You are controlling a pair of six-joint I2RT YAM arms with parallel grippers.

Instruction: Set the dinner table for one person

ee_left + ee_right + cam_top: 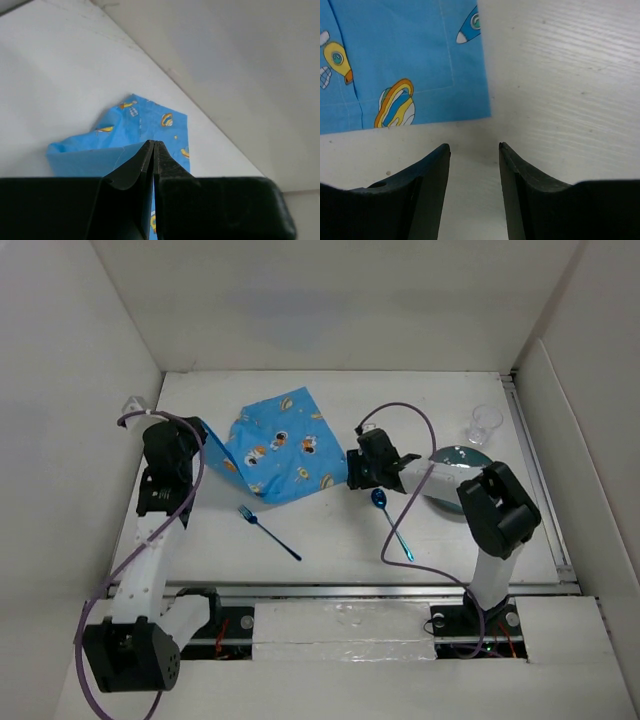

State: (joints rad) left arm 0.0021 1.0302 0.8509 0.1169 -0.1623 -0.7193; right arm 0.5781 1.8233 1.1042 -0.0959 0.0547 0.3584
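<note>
The dinner table (pixel 400 400) is a white tabletop. A blue cartoon-printed placemat (pixel 285 445) lies on it at centre back. My left gripper (pixel 207 443) is shut on the placemat's left edge and holds that edge folded up off the table; the left wrist view shows the cloth (pixel 145 125) pinched between the shut jaws (pixel 153 144). My right gripper (pixel 352 473) is open and empty just off the placemat's right corner (pixel 470 100), its fingertips (pixel 474 146) over bare table. A blue fork (pixel 268 531) and a blue spoon (pixel 392 523) lie in front of the placemat.
A teal plate (pixel 452 462) lies at the right, partly under the right arm. A clear glass (pixel 484 424) stands behind it near the right edge. White walls close in the table at the back and both sides.
</note>
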